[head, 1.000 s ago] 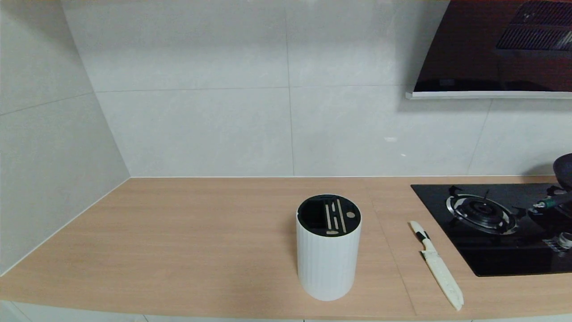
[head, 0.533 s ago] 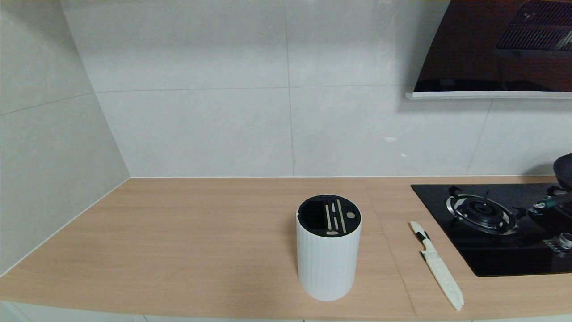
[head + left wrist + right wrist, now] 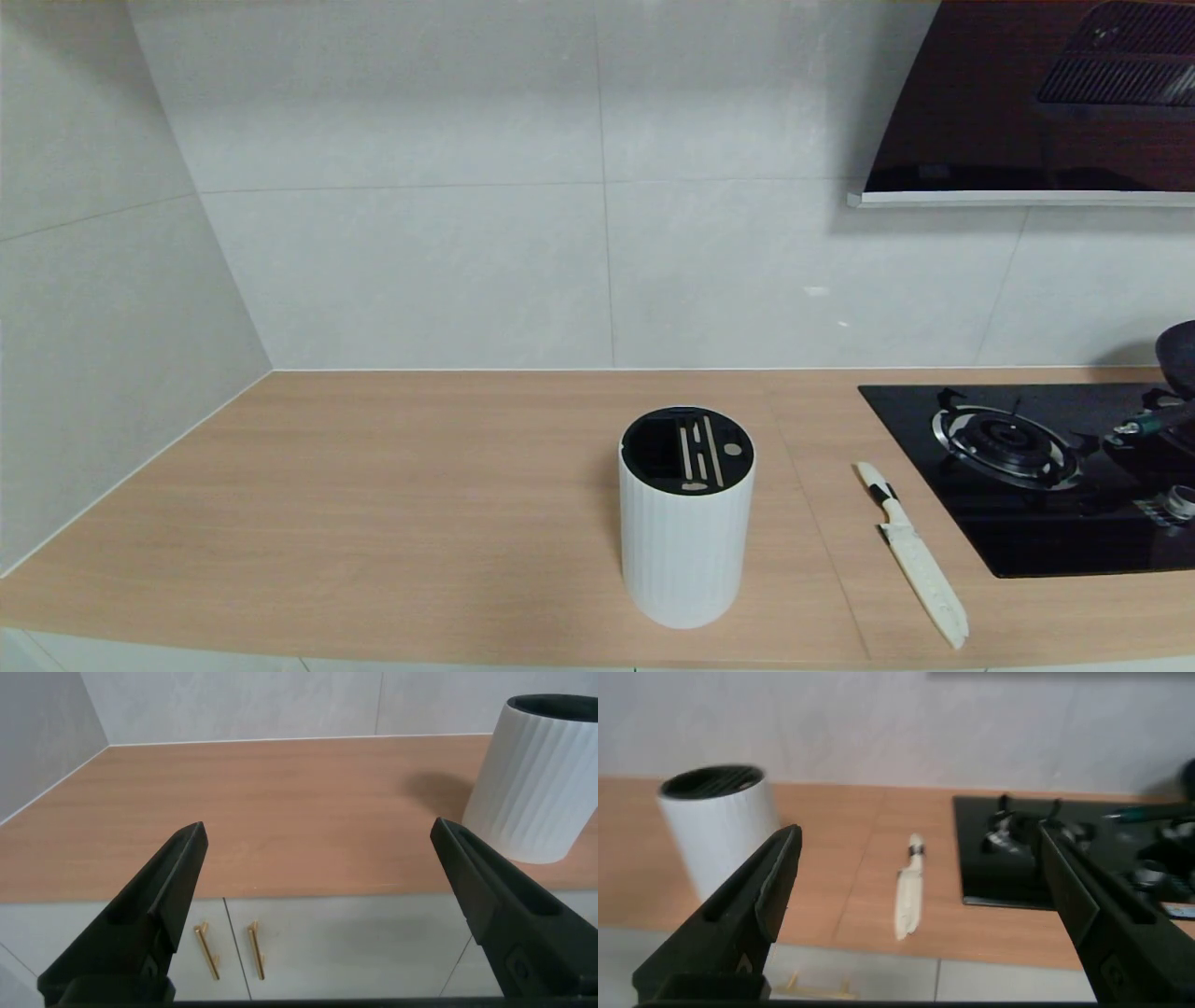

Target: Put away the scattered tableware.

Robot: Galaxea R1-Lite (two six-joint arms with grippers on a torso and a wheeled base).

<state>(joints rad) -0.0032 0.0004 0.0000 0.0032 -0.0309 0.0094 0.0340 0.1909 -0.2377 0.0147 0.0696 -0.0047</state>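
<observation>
A white ribbed knife holder (image 3: 686, 518) with a black slotted top stands on the wooden counter (image 3: 420, 504) near its front edge. A cream knife (image 3: 910, 551) with a black band on its handle lies flat to the holder's right, beside the stove. My left gripper (image 3: 318, 849) is open, held in front of the counter edge, with the knife holder (image 3: 542, 775) off to one side. My right gripper (image 3: 920, 868) is open too, in front of the counter, with the knife (image 3: 909, 896) between its fingers in the distance and the knife holder (image 3: 719, 826) nearby.
A black gas stove (image 3: 1036, 467) with a burner ring takes up the counter's right end, with a dark pan (image 3: 1176, 350) at the far edge. A range hood (image 3: 1036, 103) hangs above. Tiled walls close the back and left. Cabinet handles (image 3: 229, 949) show below the counter.
</observation>
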